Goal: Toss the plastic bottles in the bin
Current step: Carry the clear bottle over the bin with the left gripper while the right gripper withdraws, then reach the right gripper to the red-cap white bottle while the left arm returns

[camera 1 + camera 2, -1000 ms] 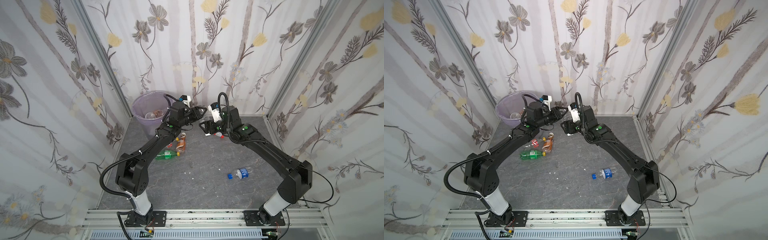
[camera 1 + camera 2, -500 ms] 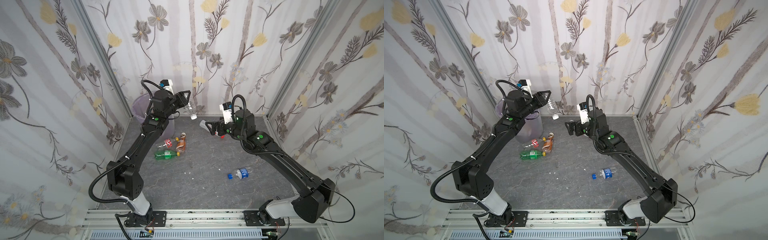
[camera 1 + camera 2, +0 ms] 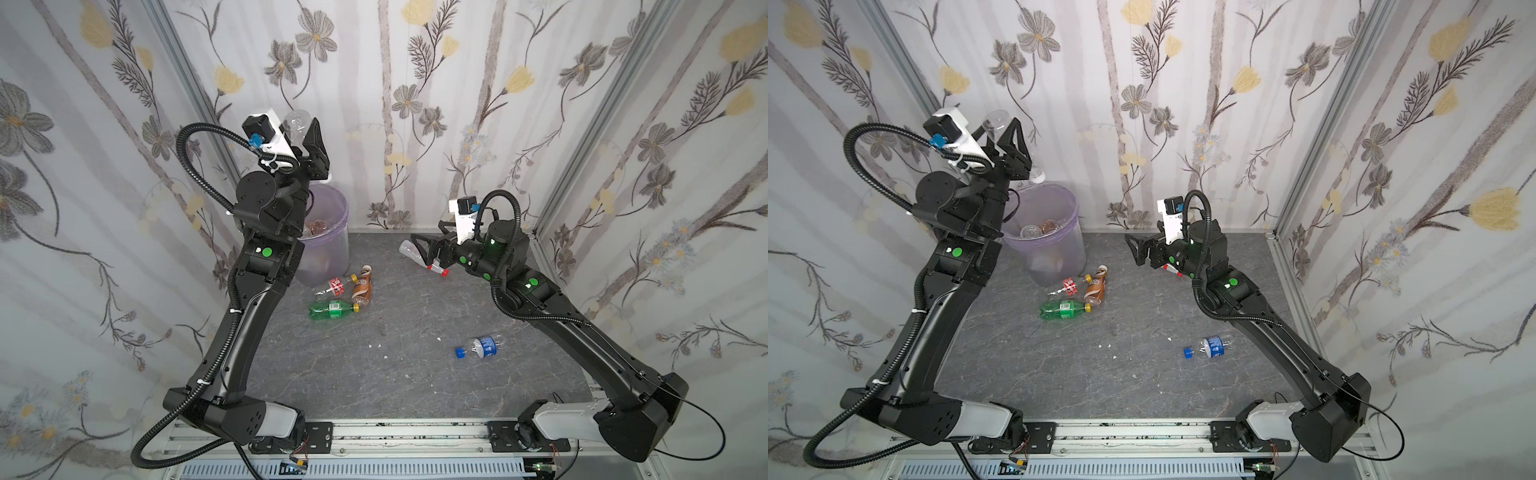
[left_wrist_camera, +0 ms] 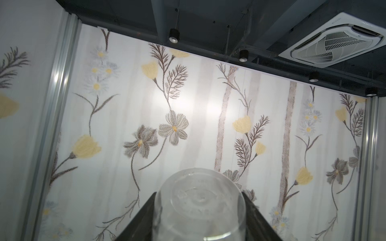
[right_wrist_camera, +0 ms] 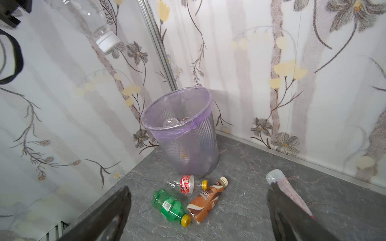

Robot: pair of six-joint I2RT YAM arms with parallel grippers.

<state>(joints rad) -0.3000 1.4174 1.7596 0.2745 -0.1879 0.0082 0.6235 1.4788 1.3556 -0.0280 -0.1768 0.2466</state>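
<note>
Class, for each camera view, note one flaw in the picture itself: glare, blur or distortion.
Left wrist view: two glare patches on the wall; the clear bottle looms close. Right wrist view: the near jaws are soft. In both top views: the corner posts splay outward, wide-angle.

Bin (image 3: 332,251): round, translucent, lilac-lined, upright in the far left corner, with at least two bottles (image 3: 1031,231) inside.

Clear bottle (image 3: 296,124): white cap down, base up, held high above the bin's rim.

Lying close together at the bin's foot:
- red-labelled bottle (image 3: 334,286)
- brown coffee bottle (image 3: 362,286)
- green bottle (image 3: 332,309), yellow-capped

Blue-labelled bottle (image 3: 482,347): lying alone, near right.

Red-capped bottle (image 3: 409,251): clear, tilted, far centre-right. Floor contact indeterminate.
</note>
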